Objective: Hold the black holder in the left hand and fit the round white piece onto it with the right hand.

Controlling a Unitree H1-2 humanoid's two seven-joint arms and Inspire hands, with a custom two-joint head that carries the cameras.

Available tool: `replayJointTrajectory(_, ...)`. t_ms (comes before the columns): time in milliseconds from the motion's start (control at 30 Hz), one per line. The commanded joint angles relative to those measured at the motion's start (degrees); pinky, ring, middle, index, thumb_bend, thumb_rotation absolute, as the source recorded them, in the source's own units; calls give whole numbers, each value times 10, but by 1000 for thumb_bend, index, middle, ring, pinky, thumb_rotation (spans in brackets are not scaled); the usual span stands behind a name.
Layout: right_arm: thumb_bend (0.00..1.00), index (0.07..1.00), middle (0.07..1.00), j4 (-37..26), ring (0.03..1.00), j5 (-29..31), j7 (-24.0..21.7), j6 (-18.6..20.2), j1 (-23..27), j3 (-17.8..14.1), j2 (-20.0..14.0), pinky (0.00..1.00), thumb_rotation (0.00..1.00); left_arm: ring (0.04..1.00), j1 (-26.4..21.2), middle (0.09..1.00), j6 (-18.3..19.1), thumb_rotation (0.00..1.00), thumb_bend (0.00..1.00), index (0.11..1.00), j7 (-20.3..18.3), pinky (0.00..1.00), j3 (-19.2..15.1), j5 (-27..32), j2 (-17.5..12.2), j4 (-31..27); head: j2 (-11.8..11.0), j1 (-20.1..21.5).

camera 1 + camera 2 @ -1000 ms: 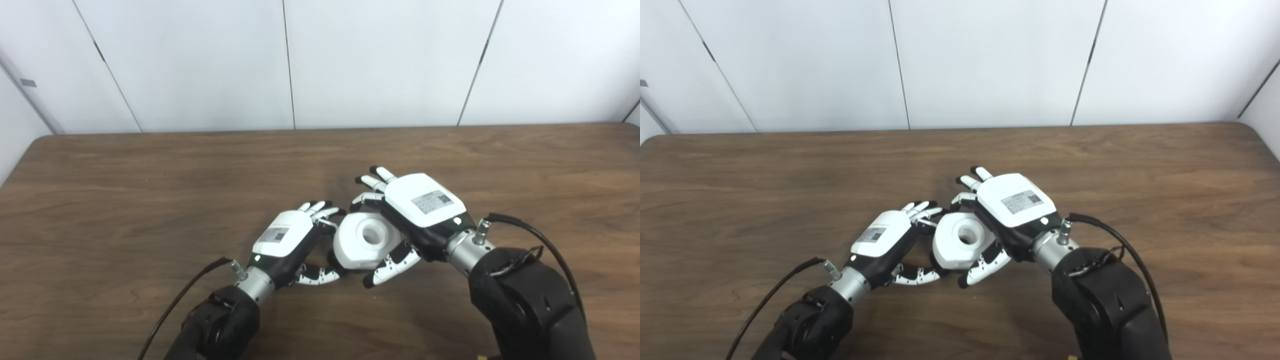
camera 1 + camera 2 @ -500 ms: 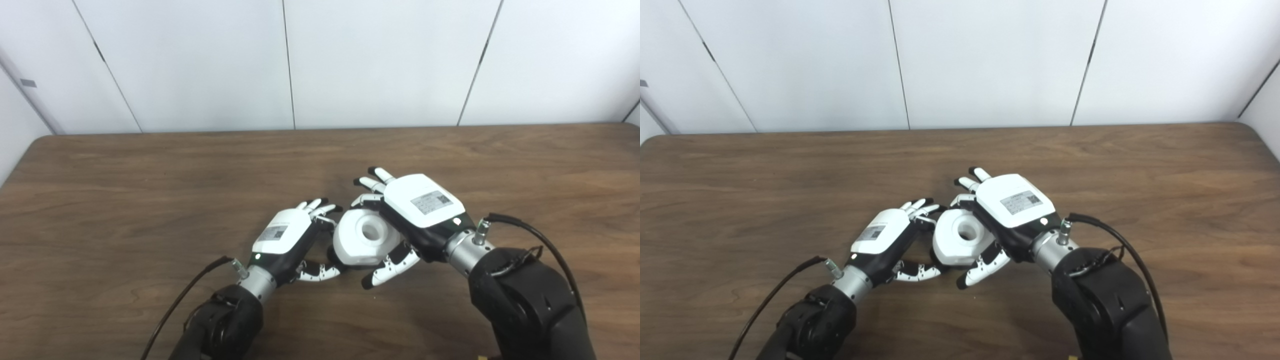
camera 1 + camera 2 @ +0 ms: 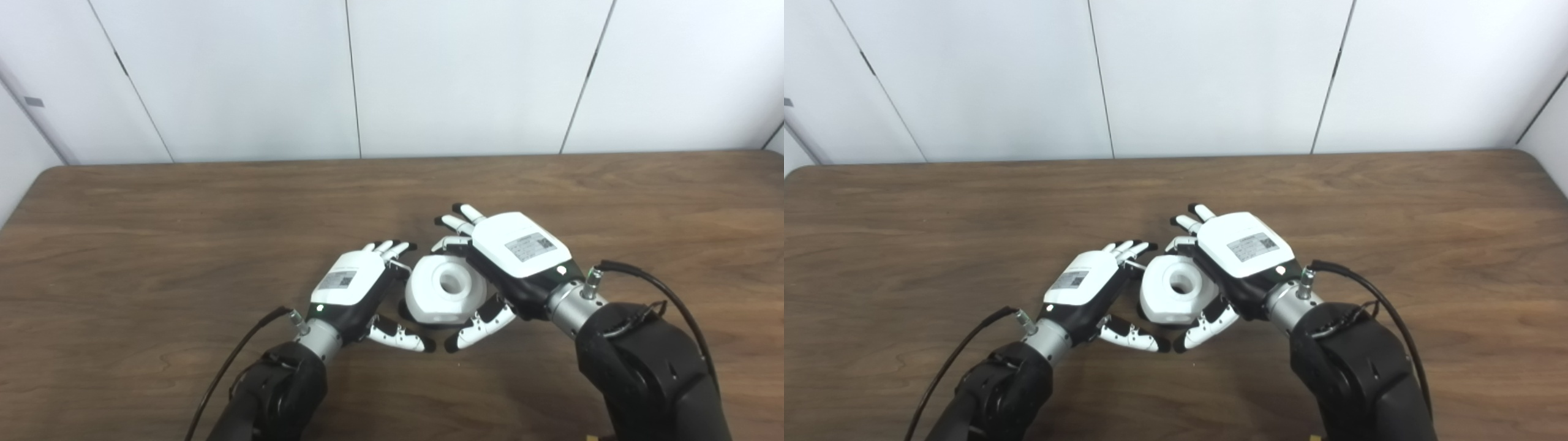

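So closest to the camera, two black forearms are coming up from the bottom edge, each trailing a black cable (image 3: 649, 282). The left hand (image 3: 352, 288) is sitting on the near-left side of the round white plastic piece with a hole in the middle (image 3: 446, 289), fingers spread apart and not gripping anything, thumb (image 3: 399, 336) stretching out low toward the right hand's thumb. The right hand (image 3: 511, 260) is cupping the white piece from the right and back, thumb under the near edge and fingers curling around the far side, but it's not grasping it. The white piece is sitting on the brown wood-grain table (image 3: 153, 245) between the two hands, with a sliver of the black holder (image 3: 1140, 312) peeking out at its near-left bottom edge; can't tell how well it's seated. Farther back, the tabletop is running up to a white panelled wall (image 3: 245, 73).
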State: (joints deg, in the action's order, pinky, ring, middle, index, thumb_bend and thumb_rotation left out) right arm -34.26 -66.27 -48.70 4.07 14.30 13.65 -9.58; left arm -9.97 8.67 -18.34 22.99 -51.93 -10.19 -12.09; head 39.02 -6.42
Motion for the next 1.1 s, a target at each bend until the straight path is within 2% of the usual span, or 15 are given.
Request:
replayJointTrajectory(0,918,729,944,-21,1000,4,16,-5,12,-3,-1,723,460,977,-9,966,12,355,1000,724,-10,1000,3,-19,-6,-6,0,0)
replayJointTrajectory(400,916,723,943,-21,1000,10,21,-4,10,-4,-2,719,451,1000,-15,999,58,416,1000,863,-54,1000,12,-37,-4,-20,0,-1)
replayJointTrajectory(600,916,726,948,-21,1000,11,19,-3,10,-4,-2,723,447,1000,-18,1000,101,401,1000,988,-97,1000,14,-57,1,-31,0,0)
replayJointTrajectory(867,918,727,948,-22,1000,12,16,0,9,-5,-3,737,442,1000,-22,1000,119,413,1000,1000,-121,1000,20,-87,2,-27,0,0)
replayJointTrajectory(1067,918,727,947,-22,1000,13,17,-1,8,-6,-5,730,444,1000,-22,1000,121,421,1000,1000,-123,1000,18,-98,5,-24,0,0)
